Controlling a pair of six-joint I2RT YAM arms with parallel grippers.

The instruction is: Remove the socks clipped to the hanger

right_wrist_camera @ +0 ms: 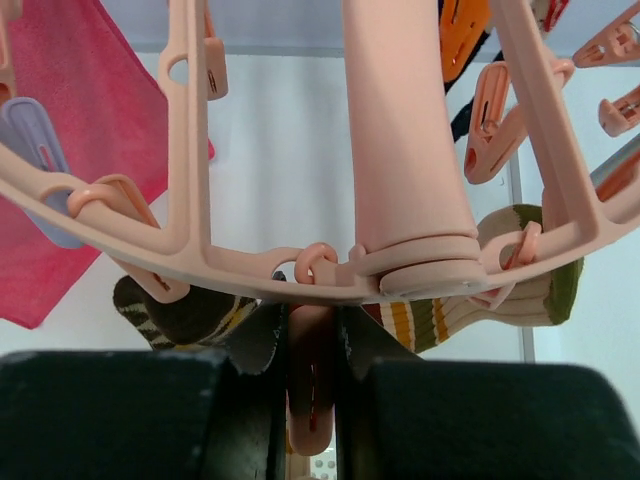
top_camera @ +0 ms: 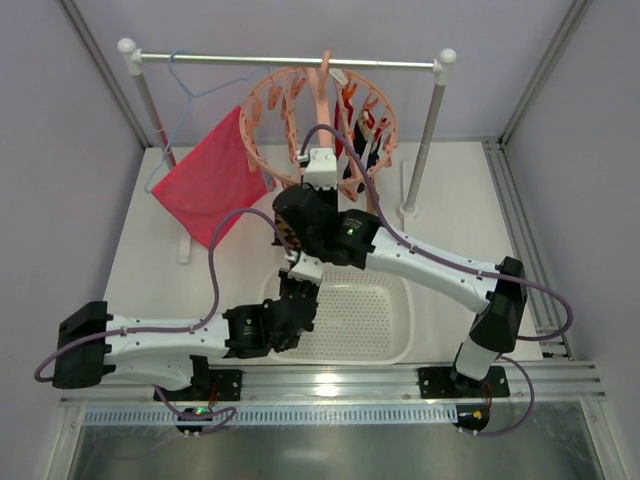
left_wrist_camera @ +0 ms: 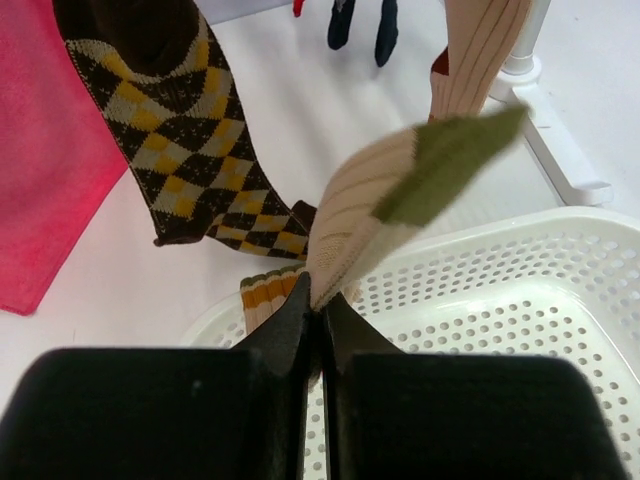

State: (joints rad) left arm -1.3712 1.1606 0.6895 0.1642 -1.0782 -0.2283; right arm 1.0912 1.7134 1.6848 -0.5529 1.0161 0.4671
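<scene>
The salmon-pink ring hanger [top_camera: 310, 110] hangs from the rail at the back. My right gripper [right_wrist_camera: 312, 335] is shut on one of its dangling clips [right_wrist_camera: 312, 400], just under the ring [right_wrist_camera: 180, 245]. A tan striped sock [right_wrist_camera: 480, 300] and an argyle sock [right_wrist_camera: 180, 310] hang beside that clip. My left gripper [left_wrist_camera: 320, 310] is shut on a tan ribbed sock with a green toe [left_wrist_camera: 400, 190], over the basket's far rim; its toe end is blurred and stands free in the air. The argyle sock [left_wrist_camera: 190, 150], another tan sock [left_wrist_camera: 480, 50] and navy socks [left_wrist_camera: 360, 25] still hang.
A white perforated basket [top_camera: 385, 320] sits in front of the arms, with the held sock's striped cuff [left_wrist_camera: 265, 295] hanging above its rim. A pink-red cloth [top_camera: 210, 175] hangs on a light-blue wire hanger [top_camera: 190, 85] at the left. The rail's right post [top_camera: 425, 130] stands on a white foot.
</scene>
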